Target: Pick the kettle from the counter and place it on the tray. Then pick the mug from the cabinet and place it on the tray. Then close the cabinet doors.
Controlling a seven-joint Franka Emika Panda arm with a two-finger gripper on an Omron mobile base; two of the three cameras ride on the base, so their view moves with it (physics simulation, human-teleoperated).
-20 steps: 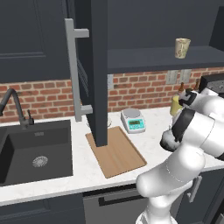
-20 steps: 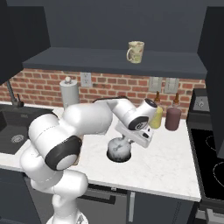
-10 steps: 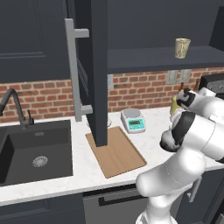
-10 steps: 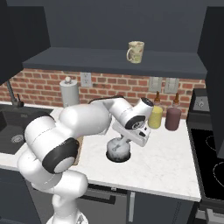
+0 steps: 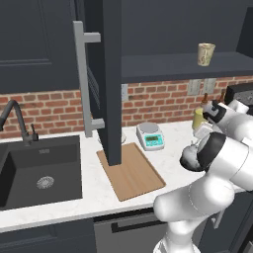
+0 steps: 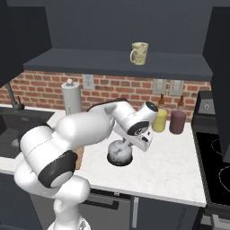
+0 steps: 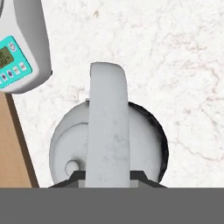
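While the mug (image 6: 139, 53) stands on the cabinet shelf (image 6: 117, 63), the claw (image 7: 108, 175) is clenched on the kettle (image 6: 119, 152) handle. Kettle rests on the table (image 6: 170, 166), right of the tray (image 5: 131, 170).

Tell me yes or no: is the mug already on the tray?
No, the mug stands on the cabinet shelf, and the tray lies bare on the counter.

White kitchen scale (image 5: 150, 136) near the worktop's back edge; paper-towel roll (image 6: 72, 97), yellow squeeze bottle (image 6: 159, 119) and dark red bottle (image 6: 178, 120), possibly sauce, along the brick wall (image 5: 49, 111); tap (image 5: 17, 120) behind the sink.
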